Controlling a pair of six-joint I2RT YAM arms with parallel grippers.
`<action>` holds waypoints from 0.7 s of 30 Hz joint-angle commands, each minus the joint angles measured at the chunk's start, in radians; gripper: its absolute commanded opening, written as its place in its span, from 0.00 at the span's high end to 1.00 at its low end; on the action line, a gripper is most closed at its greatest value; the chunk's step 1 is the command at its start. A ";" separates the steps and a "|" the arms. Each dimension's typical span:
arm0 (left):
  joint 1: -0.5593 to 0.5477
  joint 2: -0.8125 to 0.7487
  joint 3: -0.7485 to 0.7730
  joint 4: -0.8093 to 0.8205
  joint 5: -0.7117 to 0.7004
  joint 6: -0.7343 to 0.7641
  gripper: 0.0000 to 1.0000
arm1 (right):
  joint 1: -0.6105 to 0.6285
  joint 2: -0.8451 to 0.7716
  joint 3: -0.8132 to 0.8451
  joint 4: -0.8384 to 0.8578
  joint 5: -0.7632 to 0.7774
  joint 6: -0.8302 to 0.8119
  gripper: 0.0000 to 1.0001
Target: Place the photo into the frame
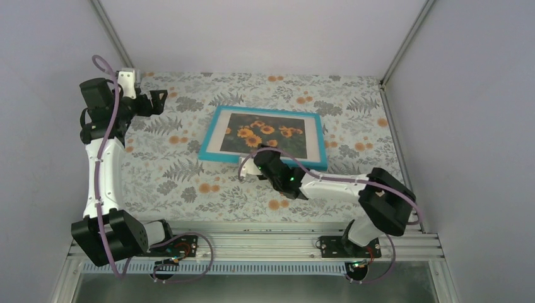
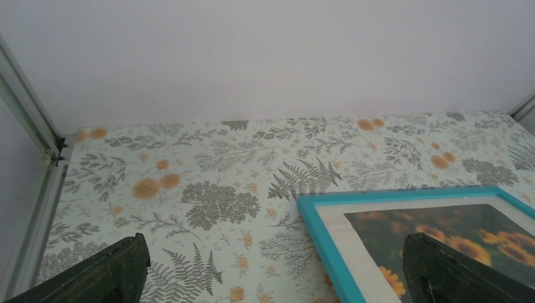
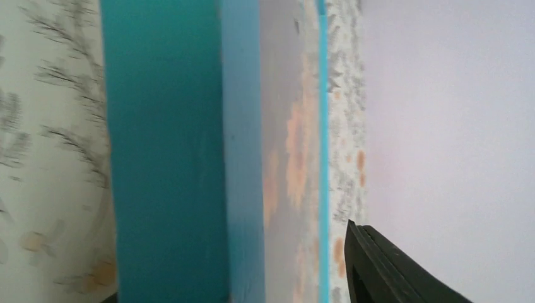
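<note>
Nearest: right end effector seen at near edge of frame; grip cannot be told, wrist view blurred, one finger shown. Photo held in frame, flat mid-worktop. Left end effector released, far left, spread shown in wrist view only.

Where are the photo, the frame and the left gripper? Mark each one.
photo (image 1: 265,134): top external view, on the dark middle of the print.
frame (image 3: 164,158): right wrist view, on the broad teal rail nearest the camera.
left gripper (image 2: 274,243): left wrist view, on the gap midway between its open jaws.
</note>
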 commanded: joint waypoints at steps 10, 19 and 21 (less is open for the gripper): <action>0.008 0.001 0.033 -0.010 -0.069 0.034 0.00 | 0.098 0.180 -0.017 0.098 -0.008 0.182 0.18; 0.008 -0.008 0.051 -0.023 -0.031 0.081 0.00 | 0.100 0.156 0.088 -0.252 -0.288 0.274 0.00; 0.007 -0.014 0.059 -0.028 -0.033 0.098 0.00 | 0.092 0.126 0.113 -0.315 -0.366 0.290 0.00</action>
